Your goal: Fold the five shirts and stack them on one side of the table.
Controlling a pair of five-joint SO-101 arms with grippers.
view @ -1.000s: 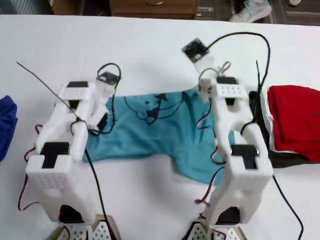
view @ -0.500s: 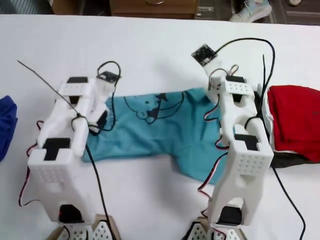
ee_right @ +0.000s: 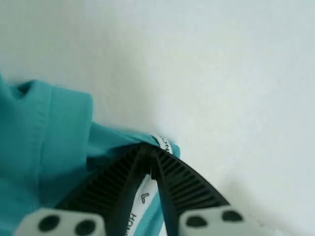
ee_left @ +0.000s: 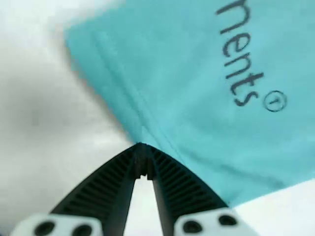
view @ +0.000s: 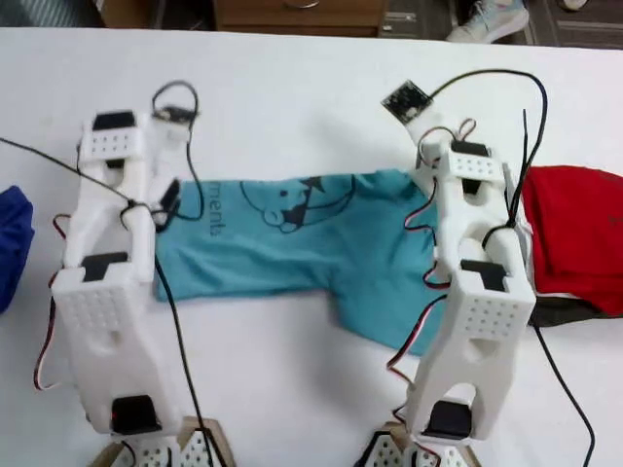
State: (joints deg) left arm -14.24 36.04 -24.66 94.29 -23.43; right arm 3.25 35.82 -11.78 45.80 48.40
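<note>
A teal shirt (view: 311, 243) with a dark line drawing and lettering lies stretched across the white table (view: 292, 88) between the two arms. My left gripper (view: 165, 201) is at the shirt's left end. In the left wrist view the left gripper (ee_left: 141, 150) is shut on the hem of the teal shirt (ee_left: 206, 73). My right gripper (view: 421, 177) is at the shirt's far right corner. In the right wrist view the right gripper (ee_right: 147, 150) is shut on the collar of the teal shirt (ee_right: 44, 128), beside the white neck label.
A folded red shirt (view: 574, 233) lies on a folded white shirt, with a black one beneath, at the right edge, close to the right arm. A blue shirt (view: 12, 243) sits bunched at the left edge. Cables loop over both arms.
The left arm has moved left and farther back, the right arm to the right, each holding its end. The teal shirt is pulled out wider and flatter, and its lettering has come into sight.
</note>
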